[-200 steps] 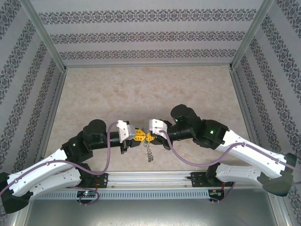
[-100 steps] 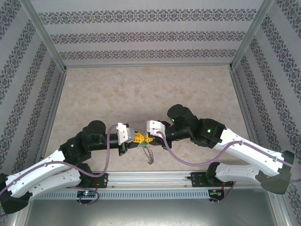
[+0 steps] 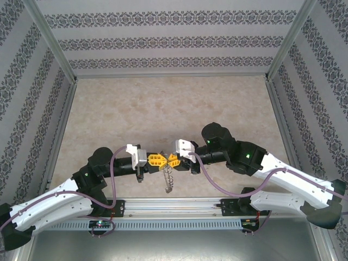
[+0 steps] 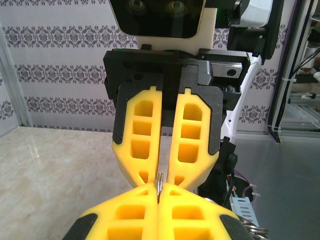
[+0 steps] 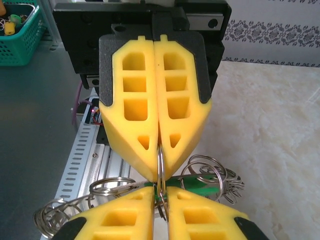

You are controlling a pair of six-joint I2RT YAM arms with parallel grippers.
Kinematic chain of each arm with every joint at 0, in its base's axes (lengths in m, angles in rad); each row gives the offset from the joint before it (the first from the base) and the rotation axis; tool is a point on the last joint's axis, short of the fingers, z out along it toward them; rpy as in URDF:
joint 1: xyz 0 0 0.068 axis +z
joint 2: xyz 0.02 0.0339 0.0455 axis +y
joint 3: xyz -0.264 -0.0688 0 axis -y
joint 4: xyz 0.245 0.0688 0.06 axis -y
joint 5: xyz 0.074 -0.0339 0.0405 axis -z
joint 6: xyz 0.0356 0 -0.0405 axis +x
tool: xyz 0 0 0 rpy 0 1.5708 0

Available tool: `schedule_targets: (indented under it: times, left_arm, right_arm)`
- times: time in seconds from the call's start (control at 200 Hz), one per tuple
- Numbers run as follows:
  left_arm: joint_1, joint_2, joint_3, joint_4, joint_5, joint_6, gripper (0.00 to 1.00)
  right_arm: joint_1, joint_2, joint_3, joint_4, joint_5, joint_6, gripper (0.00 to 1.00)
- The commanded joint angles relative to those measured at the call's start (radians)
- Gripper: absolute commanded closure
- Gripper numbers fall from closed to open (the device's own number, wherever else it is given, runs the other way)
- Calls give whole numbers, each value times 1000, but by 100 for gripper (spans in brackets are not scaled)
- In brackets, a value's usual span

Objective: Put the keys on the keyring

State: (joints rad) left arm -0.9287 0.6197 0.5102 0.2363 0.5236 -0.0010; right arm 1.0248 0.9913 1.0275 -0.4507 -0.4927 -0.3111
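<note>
My two grippers meet tip to tip well above the near middle of the table. The left gripper (image 3: pixel 161 160) (image 4: pixel 160 189) (image 5: pixel 160 169) is shut on a thin steel loop of the keyring (image 4: pixel 160 181). Facing it, the right gripper (image 3: pixel 170 159) (image 5: pixel 162 194) (image 4: pixel 162 176) has its jaws parted a little around that same loop. The keyring (image 3: pixel 168 178) (image 5: pixel 214 172) hangs below the fingertips as a bunch of wire loops. The key's green head (image 5: pixel 202 184) lies among the loops just behind the right fingertips; its blade is hidden.
An aluminium rail (image 3: pixel 174 205) runs along the table's near edge below the grippers. A green basket (image 5: pixel 19 35) of small items sits off the table beyond the rail. Patterned walls (image 3: pixel 174 41) and metal posts enclose the marble-look tabletop (image 3: pixel 163 109).
The left arm has drawn back to the left and its gripper has closed fully. The right jaws have parted slightly. The meeting point and the hanging loops have stayed about where they were.
</note>
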Motion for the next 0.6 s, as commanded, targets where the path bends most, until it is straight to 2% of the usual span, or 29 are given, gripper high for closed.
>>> schedule_targets:
  times: [0.0, 0.065, 0.19, 0.225, 0.35, 0.485, 0.595]
  left_arm:
    - [-7, -12, -9, 208, 18, -43, 100]
    - [-7, -9, -19, 231, 21, -53, 100]
    - [-7, -9, -26, 225, 20, -56, 100]
    - [-7, -12, -19, 200, 18, -50, 100]
    - [-7, -15, 50, -52, -27, 31, 100]
    - [-8, 20, 153, -332, -82, 133, 85]
    - [-7, 67, 221, -480, -114, 182, 83]
  right_arm:
    - [1, -4, -12, 21, -46, 20, 86]
    - [1, -7, -11, 24, -44, 17, 87]
    - [0, -16, -13, 30, -33, 14, 100]
    - [-2, -20, -12, 28, -25, 14, 100]
    - [-3, -34, -4, 5, 5, -3, 100]
    - [-3, -19, 27, -53, 37, -31, 100]
    - [-3, 8, 63, -102, 57, -53, 100]
